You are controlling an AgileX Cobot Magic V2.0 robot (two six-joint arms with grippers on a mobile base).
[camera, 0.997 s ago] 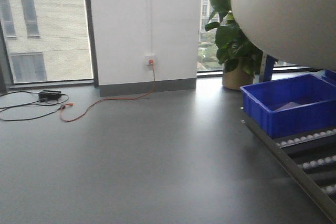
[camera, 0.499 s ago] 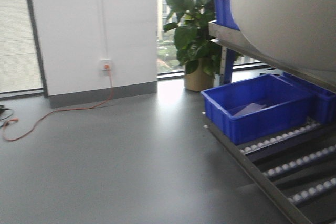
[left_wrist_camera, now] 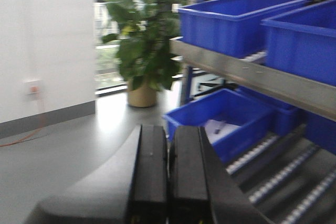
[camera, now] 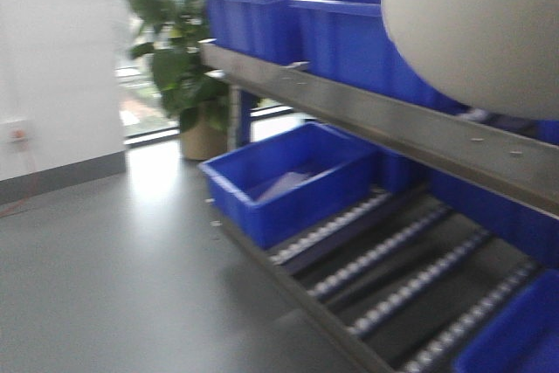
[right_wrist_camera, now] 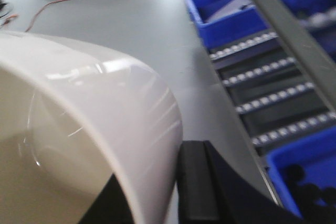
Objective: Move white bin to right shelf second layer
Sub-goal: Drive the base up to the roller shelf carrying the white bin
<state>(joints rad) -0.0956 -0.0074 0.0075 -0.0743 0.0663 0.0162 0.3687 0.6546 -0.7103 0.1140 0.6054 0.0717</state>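
While the front view is blurred, its layout reads clearly from left to right. A white wall (camera: 52, 50) with a socket (camera: 17, 135) stands at the left, above grey floor (camera: 105, 286). Next comes a plant (camera: 175, 50) in a tan pot (camera: 203, 139). Right of the pot stands the rack. Its upper level, fronted by a flat steel rail (camera: 393, 124), carries two blue crates (camera: 262, 15) side by side. Below the rail, the roller shelf (camera: 393, 281) shows rows of small white rollers in metal tracks. A lower crate (camera: 288, 181) sits at the left end of this shelf with a pale sheet inside. Part of a corner crate (camera: 515, 338) shows at the lower right. The bin (camera: 476, 28) fills the upper right corner with its rounded underside showing. It is in the air in front of the upper level and rests on no shelf.

In the left wrist view, the left gripper (left_wrist_camera: 169, 177) is fully closed. Its two black fingers (left_wrist_camera: 151, 166) press together with nothing between them, pointing toward the rack.

In the right wrist view, the bin takes up the left half. The right gripper (right_wrist_camera: 157, 195) is clamped on the bin wall: one black finger (right_wrist_camera: 195, 182) lies against the outer face, and the inner finger is mostly hidden. The roller shelf lies to the right, below
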